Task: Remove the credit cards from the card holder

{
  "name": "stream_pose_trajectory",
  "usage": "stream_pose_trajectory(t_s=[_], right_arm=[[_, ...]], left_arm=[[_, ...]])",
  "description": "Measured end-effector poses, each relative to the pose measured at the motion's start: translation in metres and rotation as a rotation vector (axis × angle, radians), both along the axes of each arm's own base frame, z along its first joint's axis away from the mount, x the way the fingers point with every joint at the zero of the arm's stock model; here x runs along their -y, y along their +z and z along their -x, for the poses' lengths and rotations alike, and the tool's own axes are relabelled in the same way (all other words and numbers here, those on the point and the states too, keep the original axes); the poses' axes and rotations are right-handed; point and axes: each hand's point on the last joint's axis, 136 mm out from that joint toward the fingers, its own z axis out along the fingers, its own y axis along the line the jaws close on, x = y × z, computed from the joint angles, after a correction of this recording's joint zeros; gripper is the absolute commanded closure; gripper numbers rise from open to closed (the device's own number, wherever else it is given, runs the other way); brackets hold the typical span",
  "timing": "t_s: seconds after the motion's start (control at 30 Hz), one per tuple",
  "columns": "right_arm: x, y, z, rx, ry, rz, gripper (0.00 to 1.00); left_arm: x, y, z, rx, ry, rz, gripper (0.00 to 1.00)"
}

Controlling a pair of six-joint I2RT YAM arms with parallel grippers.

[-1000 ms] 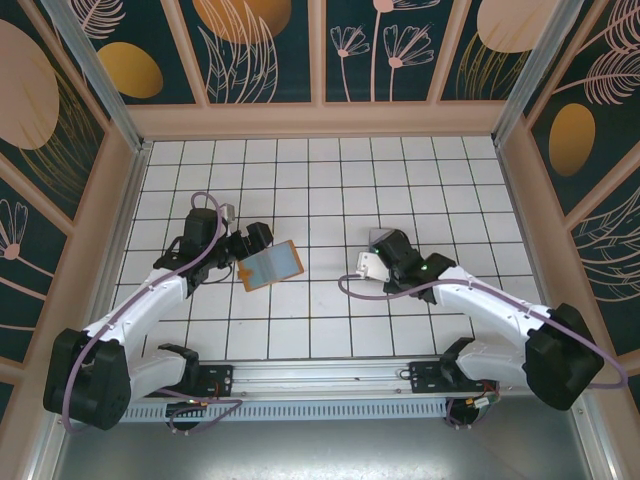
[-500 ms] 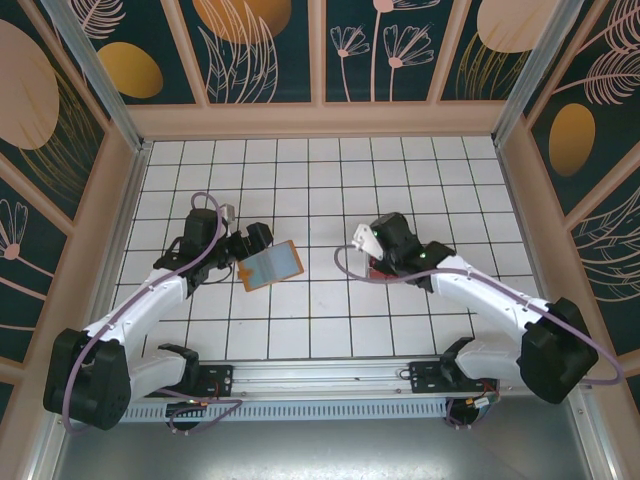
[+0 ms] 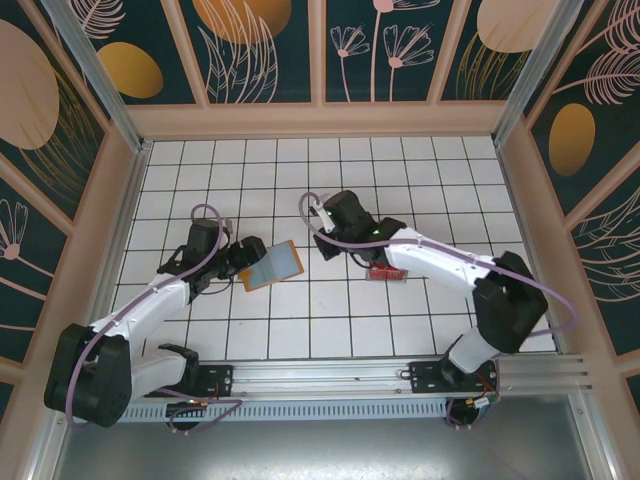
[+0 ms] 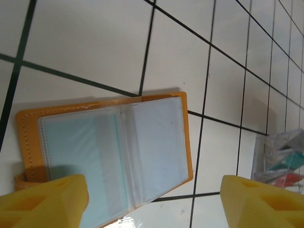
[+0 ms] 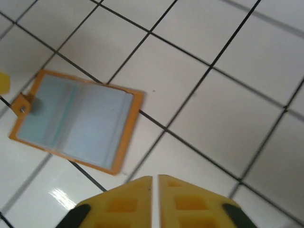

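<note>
Left gripper (image 4: 154, 184): yellow fingers spread wide apart and holding nothing. In the top view it sits at the left edge of the card holder. In the left wrist view one fingertip (image 4: 71, 187) overlaps the holder's near corner; whether it touches cannot be told.

Card holder (image 3: 272, 264): tan-orange bifold lying open and flat on the white tiled table (image 3: 420, 170), left of centre, grey-blue inside facing up. A small tab with a metal snap (image 5: 21, 107) sticks out from one short side.

Credit cards: a teal-tinted card (image 4: 78, 156) shows through the clear pocket of one panel of the card holder. The other panel looks pale blue-grey; what it holds cannot be told.

Right gripper (image 5: 155, 184): yellow fingers pressed together with only a thin seam between them, nothing held. It is above bare tiles, just beside the holder's right edge and not touching it.

Clear plastic box (image 3: 385, 270): red and teal contents, resting on the table right of centre under the right arm, well apart from the holder.
</note>
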Motion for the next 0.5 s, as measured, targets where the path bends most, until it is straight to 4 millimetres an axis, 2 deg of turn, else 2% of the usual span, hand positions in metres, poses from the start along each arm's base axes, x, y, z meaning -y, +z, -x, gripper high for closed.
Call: stream_pose_trajectory(t_s=[0.17,0.33,0.5], right_arm=[[-0.020,-0.034,0.001,-0.132,-0.036,-0.048,1.00],[-0.035,-0.061,-0.001,-0.221,-0.059,-0.073,1.00],[-0.052,-0.078,-0.005,-0.265,-0.058,-0.081,1.00]], left_arm=[[-0.004,-0.013,0.000,-0.038,0.018,-0.029,0.49],[-0.011,-0.031,0.003,-0.092,0.039,-0.071,0.53],[-0.016,-0.049,0.006,-0.155,0.052,-0.112,0.56]])
